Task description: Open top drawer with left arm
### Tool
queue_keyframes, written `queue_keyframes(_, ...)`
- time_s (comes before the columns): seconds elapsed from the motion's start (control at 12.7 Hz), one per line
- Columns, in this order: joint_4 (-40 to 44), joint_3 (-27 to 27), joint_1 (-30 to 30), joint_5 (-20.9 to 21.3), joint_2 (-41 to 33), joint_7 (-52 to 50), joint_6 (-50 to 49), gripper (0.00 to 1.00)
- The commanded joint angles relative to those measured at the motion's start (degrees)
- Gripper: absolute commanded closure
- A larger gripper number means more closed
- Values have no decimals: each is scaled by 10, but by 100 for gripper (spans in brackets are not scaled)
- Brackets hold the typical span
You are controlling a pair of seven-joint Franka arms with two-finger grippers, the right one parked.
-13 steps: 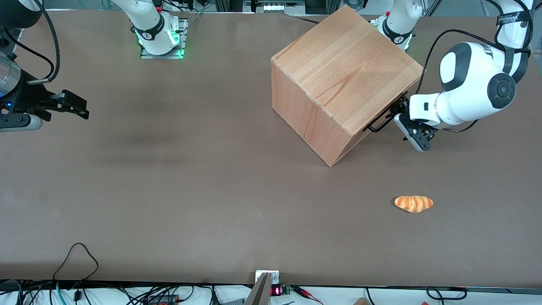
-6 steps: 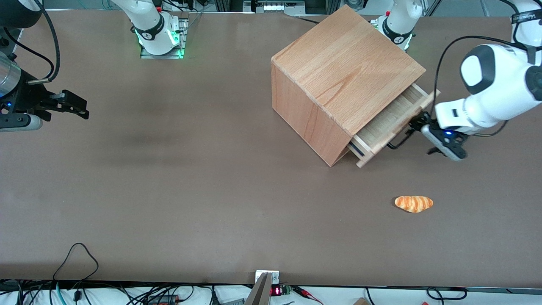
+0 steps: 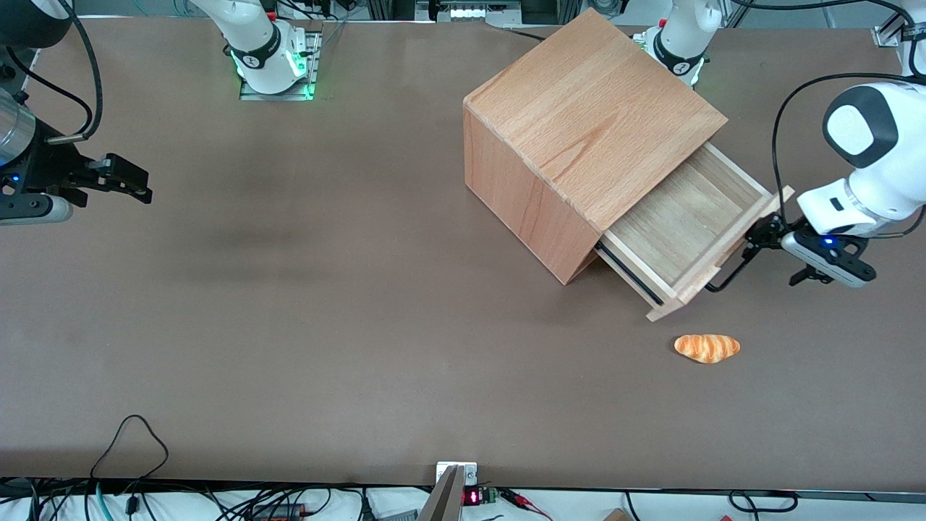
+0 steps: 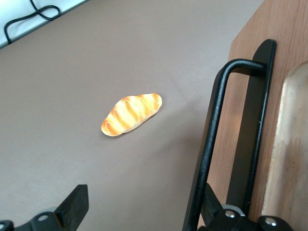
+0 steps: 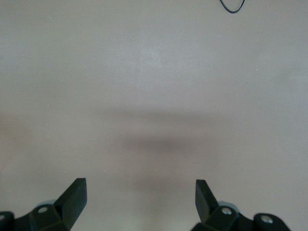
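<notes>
Fingers: we see the gripper (image 3: 759,235) at the handle (image 3: 731,271) of the top drawer (image 3: 687,231). In the wrist view one finger (image 4: 77,207) stands well apart from the other, which sits against the black bar (image 4: 211,144), so they are spread wide and not clamped on it.
Top drawer: it now stands pulled far out of the wooden box (image 3: 586,137), its bare floor in full sight; half a second ago only a narrow strip showed, and a second ago it was shut.
Front panel: we find the pale panel (image 3: 716,253) much nearer the bread roll (image 3: 707,348) than before, though not touching it.
Left arm: the white arm (image 3: 864,174) has drawn away from the box toward its own end of the table (image 3: 289,325), and the gripper has travelled with the handle.
Bread roll: it lies where it lay in both earlier views, nearer the front camera than the drawer.
Wooden box: we see no shift in it.
</notes>
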Motion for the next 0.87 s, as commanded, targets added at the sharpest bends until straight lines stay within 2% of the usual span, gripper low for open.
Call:
queue_keyframes(0.0,26,12,3,18,25,5,18,1)
queue_keyframes(0.16,49,11,2,18,12,-54,8,0)
queue_keyframes(0.39,73,10,2,18,-3,-145,-67,0)
queue_keyframes(0.79,95,9,2,19,-9,-154,-116,0)
